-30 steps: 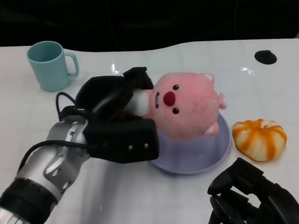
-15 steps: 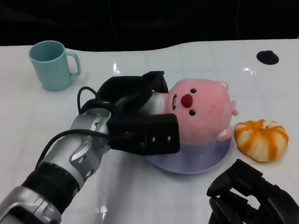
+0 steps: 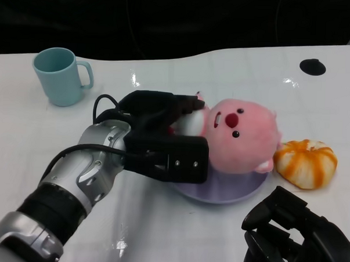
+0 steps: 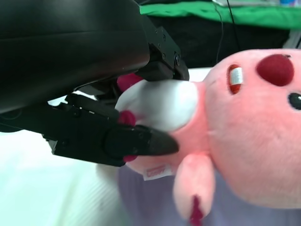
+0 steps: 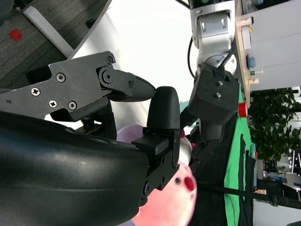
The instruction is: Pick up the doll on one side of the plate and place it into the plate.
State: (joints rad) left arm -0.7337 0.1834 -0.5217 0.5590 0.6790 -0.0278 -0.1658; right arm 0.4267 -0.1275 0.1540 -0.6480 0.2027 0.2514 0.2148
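- Pink plush doll (image 3: pixel 241 137) lies on the lavender plate (image 3: pixel 242 189) near the middle of the white desk (image 3: pixel 159 235), its face with dark red nose turned up and its head toward the robot's right.
- Left hand (image 3: pixel 163 136) is letting go of the doll at its body end: in the left wrist view the black fingers (image 4: pixel 141 141) are opening around the doll's white belly patch (image 4: pixel 160 101), one above it and one below.
- Lavender rim of the plate shows under the doll in the left wrist view, and the doll's lower side sits on or just above it; I cannot tell whether its full weight rests there.
- Silver left forearm (image 3: pixel 74 179) reaches in from the lower left, with black cables looping beside the wrist.
- Right hand (image 3: pixel 295 238) hovers above the near right edge of the desk, well apart from the plate, fingers curled inward and holding nothing.
- Orange-and-white striped pumpkin-shaped toy (image 3: pixel 305 162) sits just beside the plate on the right, touching or nearly touching the doll's head.
- Teal mug (image 3: pixel 58 76) stands upright at the far left, handle toward the plate.
- Small black round disc (image 3: pixel 312 67) lies on the desk at the far right.
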